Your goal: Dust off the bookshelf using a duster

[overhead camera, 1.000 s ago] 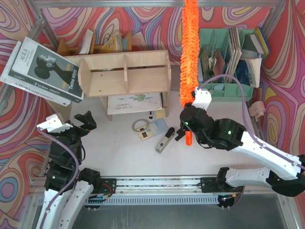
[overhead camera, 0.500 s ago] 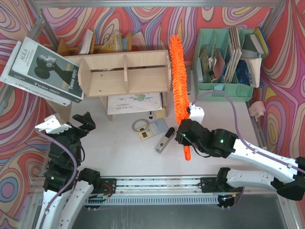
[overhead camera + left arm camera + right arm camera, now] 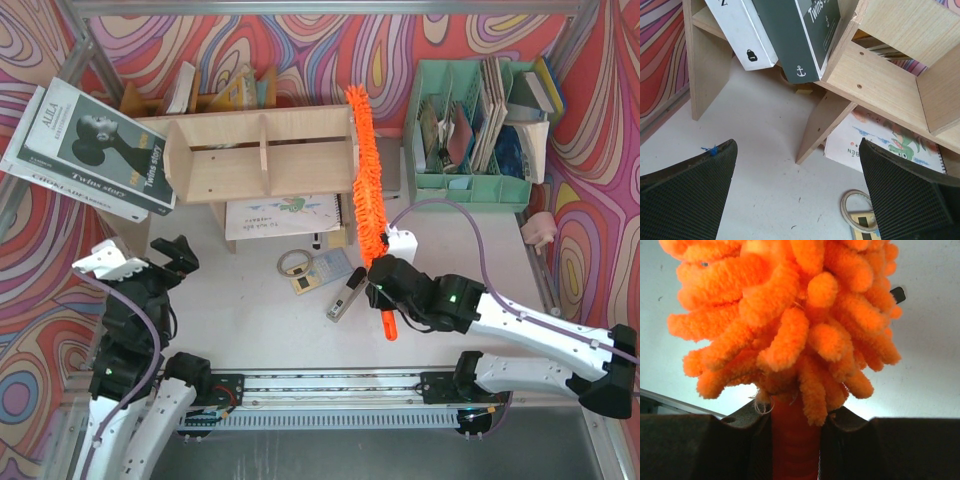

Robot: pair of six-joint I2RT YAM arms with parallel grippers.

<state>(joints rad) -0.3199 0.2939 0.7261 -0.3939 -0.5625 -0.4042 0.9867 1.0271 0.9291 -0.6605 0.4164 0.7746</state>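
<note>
1. At the far left, a stack of books (image 3: 95,150) is leaning at a tilt against the left end of the bookshelf (image 3: 262,155), with the dark cover facing up.
2. Near the front left, the left gripper (image 3: 168,262) is hovering over the table (image 3: 250,320) with its jaws standing wide apart and nothing between them. Its wrist camera is looking at the shelf's left leg and the bare table in front of it.
3. The bookshelf is standing at the back, left of the middle, with both of its compartments facing the arms. A spiral notebook (image 3: 285,215) is lying flat beneath it.
4. Just in front of the notebook, a tape roll (image 3: 292,263) is lying on the table.
5. The duster (image 3: 366,180) is running along the right end of the bookshelf. Its fluffy head is overlapping that side panel, with the tip near the top right corner. I cannot tell whether it is actually pressing on the wood.
6. The right gripper (image 3: 382,278) is clamping the duster's orange handle (image 3: 387,322) just below the fluff, and the handle's end is sticking out towards the arms.
7. Further right, a mint-green organiser (image 3: 470,185) is sitting at the back, holding books and papers.
</note>
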